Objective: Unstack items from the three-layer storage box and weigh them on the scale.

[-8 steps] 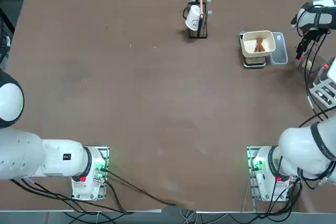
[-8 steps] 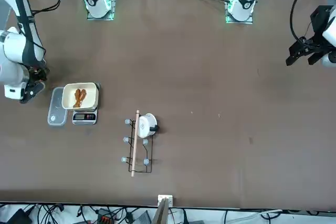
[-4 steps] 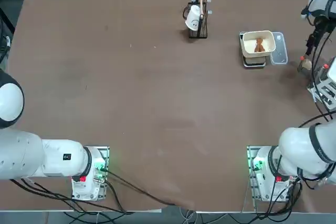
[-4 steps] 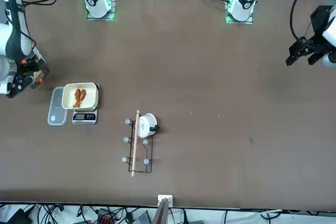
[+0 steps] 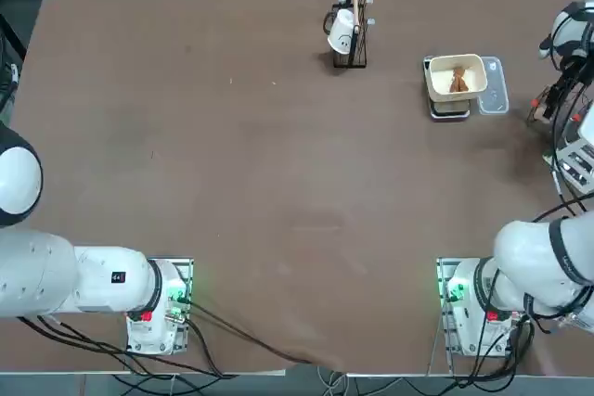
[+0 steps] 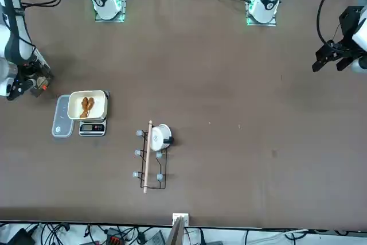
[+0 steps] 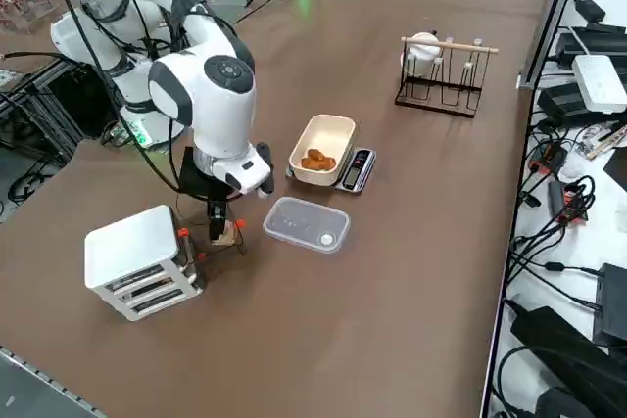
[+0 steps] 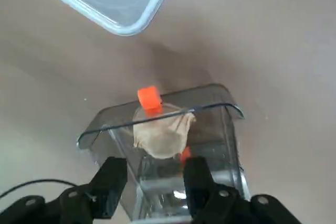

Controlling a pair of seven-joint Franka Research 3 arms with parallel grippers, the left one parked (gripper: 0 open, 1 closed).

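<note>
Brown table (image 5: pixel 232 164) carries the scale (image 7: pixel 355 169) with a bowl (image 7: pixel 321 148) of lumps (image 7: pixel 315 159). Beside the box (image 7: pixel 139 259), the right gripper (image 8: pixel 152 182) stands half-open around a clear drawer (image 8: pixel 163 145) with a tan lump (image 8: pixel 160 134).

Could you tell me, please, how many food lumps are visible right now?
3: two brown lumps lying together in the cream rounded-square bowl on the scale, and one tan lump in a clear drawer at the right gripper. The white tiered storage box may hide more.
</note>
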